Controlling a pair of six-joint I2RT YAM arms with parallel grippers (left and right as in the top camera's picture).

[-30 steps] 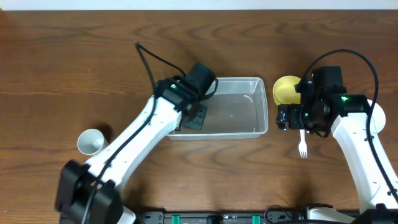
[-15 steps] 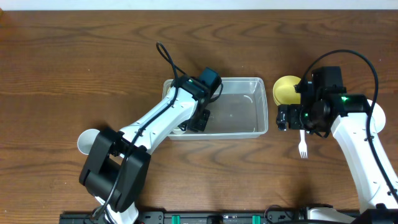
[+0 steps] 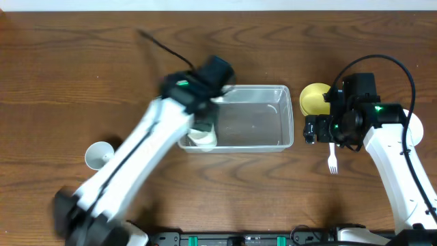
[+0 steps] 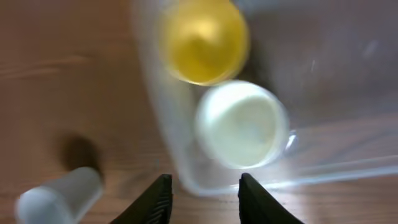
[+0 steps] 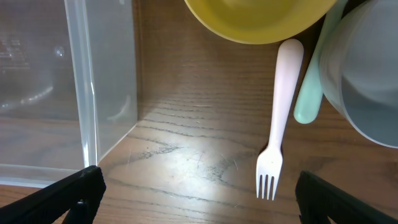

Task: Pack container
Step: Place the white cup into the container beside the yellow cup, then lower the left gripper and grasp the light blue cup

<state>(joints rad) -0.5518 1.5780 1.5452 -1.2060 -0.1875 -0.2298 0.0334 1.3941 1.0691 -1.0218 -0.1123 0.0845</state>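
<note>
The clear container (image 3: 252, 126) sits mid-table. A white cup (image 3: 203, 137) stands in its left end; the left wrist view shows that white cup (image 4: 242, 123) beside a yellow cup (image 4: 204, 40), both inside the container (image 4: 348, 155). My left gripper (image 4: 202, 199) hovers above the tub's near corner, open, with nothing between its fingers (image 4: 158, 199); the left arm is motion-blurred in the overhead view. My right gripper (image 5: 199, 186) hangs wide open over bare table just right of the container wall (image 5: 81, 81), with a white fork (image 5: 280, 106) ahead of it.
A loose white cup (image 3: 99, 156) lies at the left. The yellow bowl (image 3: 314, 99), fork (image 3: 332, 160) and a white bowl (image 3: 415, 126) crowd the right side. In the right wrist view a pale green handle (image 5: 308, 99) rests against the white bowl (image 5: 367, 81).
My left gripper has opened and let go of the white cup inside the container, and it has drawn back from it. The right arm has not moved.
</note>
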